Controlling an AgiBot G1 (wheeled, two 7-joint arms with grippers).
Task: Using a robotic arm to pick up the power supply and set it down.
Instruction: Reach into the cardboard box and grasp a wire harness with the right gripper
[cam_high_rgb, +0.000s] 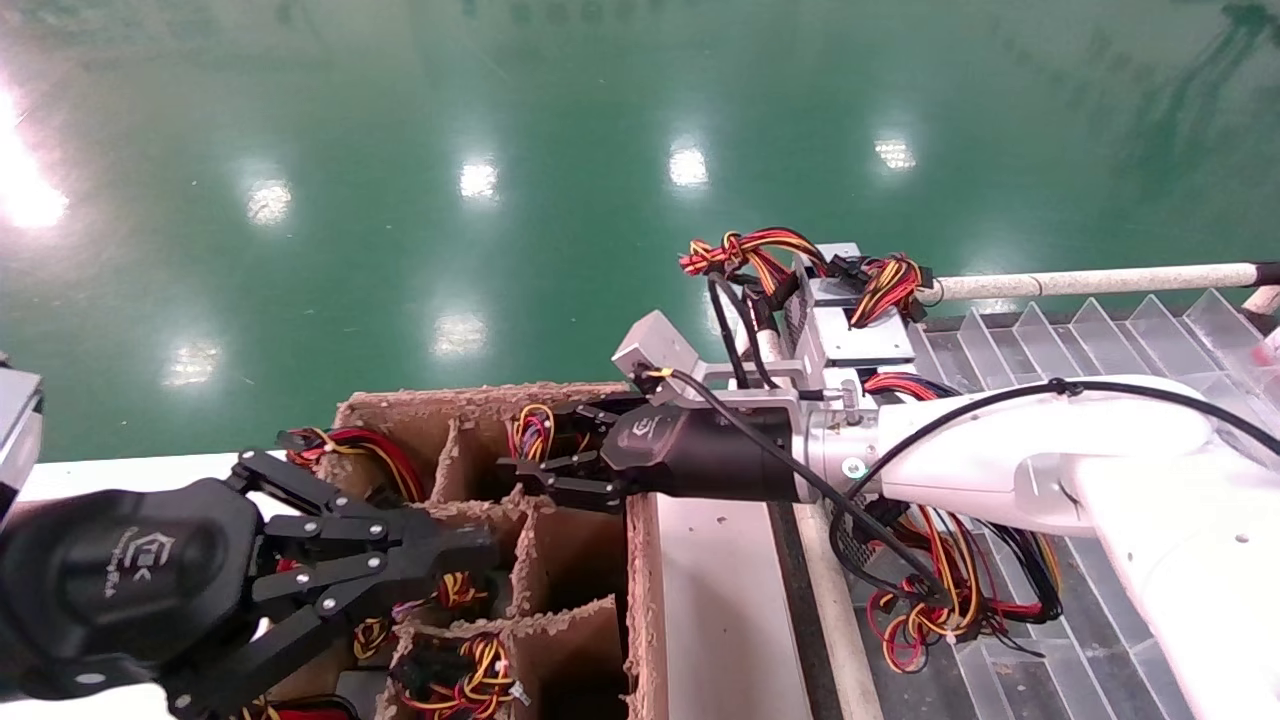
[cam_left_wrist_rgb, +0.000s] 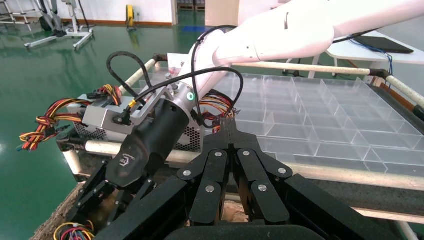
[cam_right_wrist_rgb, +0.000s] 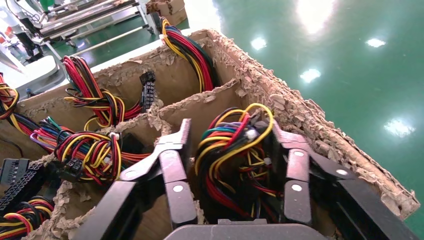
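Observation:
My right gripper reaches down into the far compartment of a torn cardboard box. Its jaws stand open on either side of a tied bundle of red, yellow and black wires, which belongs to the power supply in that compartment. The supply's metal body is hidden below the wires. The left wrist view shows the right arm's black wrist slanting into the box. My left gripper hangs shut and empty over the box's near compartments, fingertips together.
Other compartments hold more wire bundles. A grey unit with coloured wires lies on the clear divided tray to the right, and loose wire loops lie under the right arm. A white rail runs behind the tray.

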